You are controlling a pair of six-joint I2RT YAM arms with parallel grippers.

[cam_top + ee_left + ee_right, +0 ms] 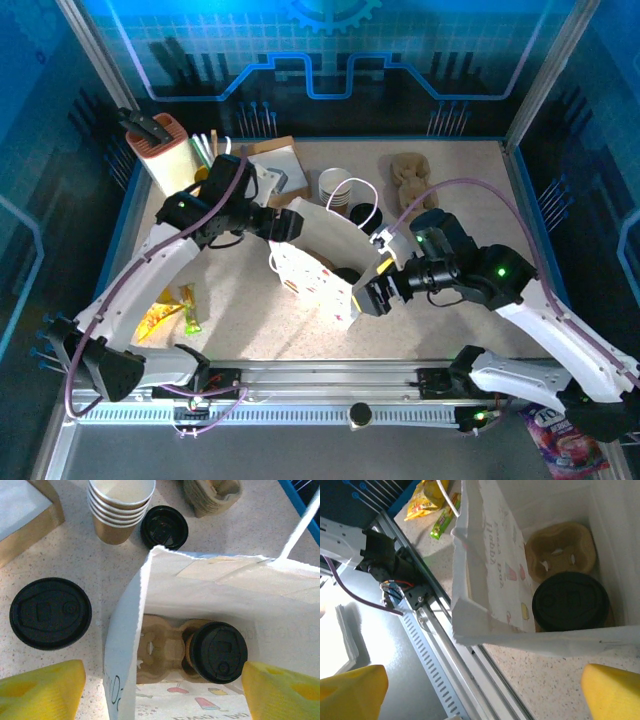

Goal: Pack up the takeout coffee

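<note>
One coffee (218,651), one bag (122,645), one carrier (157,650) with two slots seen. Also two loose lids: lid (50,612) on the table just ahead of a left finger (40,692), second lid (164,527) farther ahead beside one cup stack (120,510) and one pile of spare carriers (210,495). Coffee has a round black lid with a sip hole and a sliver of tan wall; it stands upright in one carrier slot at the bag's bottom, other slot empty, below the left gripper (287,225) and right gripper (377,293), both spread wide at the bag mouth, gripping nothing.

High rear overview of the table (240,310), both wrist views close above one bag (200,600) (from opposite sides)
</note>
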